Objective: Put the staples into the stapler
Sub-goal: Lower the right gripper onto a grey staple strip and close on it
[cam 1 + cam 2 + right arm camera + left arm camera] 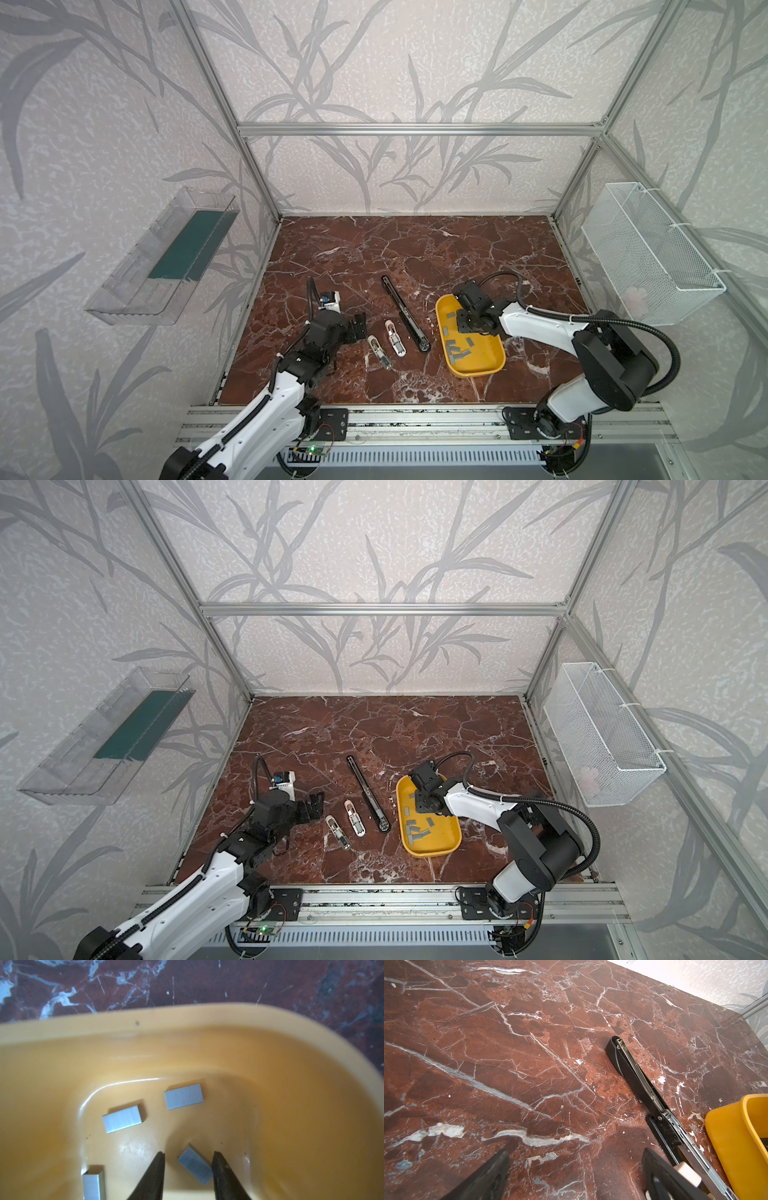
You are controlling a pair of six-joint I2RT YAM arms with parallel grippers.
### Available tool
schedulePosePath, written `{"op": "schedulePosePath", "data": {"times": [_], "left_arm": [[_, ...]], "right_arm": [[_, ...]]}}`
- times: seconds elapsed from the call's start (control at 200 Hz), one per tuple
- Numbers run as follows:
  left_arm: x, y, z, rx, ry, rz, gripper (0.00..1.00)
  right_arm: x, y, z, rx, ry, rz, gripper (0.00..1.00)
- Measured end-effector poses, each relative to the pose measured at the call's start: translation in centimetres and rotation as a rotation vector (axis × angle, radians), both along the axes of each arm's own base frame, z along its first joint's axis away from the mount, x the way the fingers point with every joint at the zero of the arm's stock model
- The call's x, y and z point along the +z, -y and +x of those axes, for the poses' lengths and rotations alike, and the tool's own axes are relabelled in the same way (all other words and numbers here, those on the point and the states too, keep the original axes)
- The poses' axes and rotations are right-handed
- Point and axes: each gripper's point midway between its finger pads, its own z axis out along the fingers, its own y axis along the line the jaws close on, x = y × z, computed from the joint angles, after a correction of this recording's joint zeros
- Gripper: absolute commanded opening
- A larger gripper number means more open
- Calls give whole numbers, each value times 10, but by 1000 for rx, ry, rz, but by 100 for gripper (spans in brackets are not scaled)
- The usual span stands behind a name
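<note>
We are on the pick-up: in the yellow tray [187, 1016] toward the right edge of the worktop [415, 257], our right gripper [188, 1154] straddles one staple strip [195, 1165], jaws parted, not yet clamping, so we next need a square close; our left gripper [576, 1150] hovers wide open, empty.

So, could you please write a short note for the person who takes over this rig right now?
Left end effector: open, empty, by the two small white staplers.
Right end effector: open, low in the yellow tray, astride one staple strip, not clamped.
Things: the other staples lie loose in the tray; the long black stapler lies opened flat between the white ones and the tray.
Done: black stapler opened. Left: grip the strip, seat it, close.
</note>
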Motion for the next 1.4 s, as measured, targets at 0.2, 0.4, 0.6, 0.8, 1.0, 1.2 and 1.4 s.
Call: {"op": "schedulePosePath", "data": {"times": [0.2, 0.4, 0.6, 0.8, 1.0, 1.2, 1.4], "left_arm": [[0, 0, 0, 0, 2, -1, 99], [2, 0, 1, 0, 8, -3, 99], [3, 0, 1, 0, 13, -5, 99], [4, 1, 1, -2, 15, -5, 99], [4, 1, 1, -2, 16, -5, 99], [4, 1, 1, -5, 16, -4, 99], [4, 2, 1, -6, 16, -4, 99]], "right_arm": [[0, -9, -6, 24, -7, 11, 33], [-1, -12, -10, 36, -2, -10, 31], [-5, -11, -4, 32, 9, -65, 31], [-4, -9, 3, 27, 33, -108, 31], [-3, -9, 4, 30, 39, -116, 28], [-4, -10, 3, 38, 36, -115, 34], [-4, -12, -1, 59, 33, -86, 36]]}}
